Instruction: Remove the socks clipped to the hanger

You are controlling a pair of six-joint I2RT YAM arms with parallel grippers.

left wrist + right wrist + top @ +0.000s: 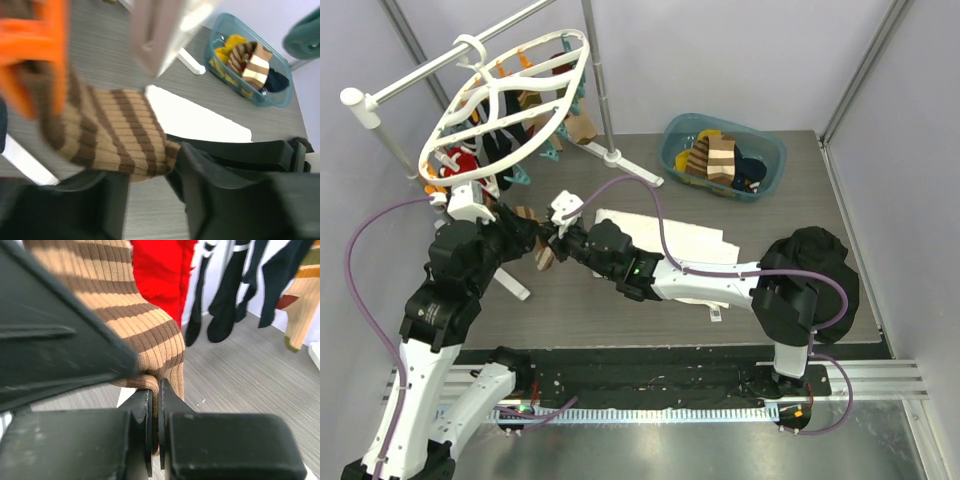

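A brown-and-tan striped sock (115, 130) hangs from an orange clip (45, 55) of the white oval hanger (506, 93). My right gripper (155, 390) is shut on the sock's folded lower edge. My left gripper (150, 170) stands open at the body of the same sock. In the top view both grippers meet under the hanger's near side, the left gripper (525, 238) beside the right gripper (552, 243). A red sock (160, 275) and black socks (220, 300) hang clipped behind.
A teal bin (775, 150) at the back right holds several loose socks. A white cloth (670, 235) lies under the right arm and a black garment heap (815, 265) sits at the right. The white pole stand (605, 90) rises behind the hanger.
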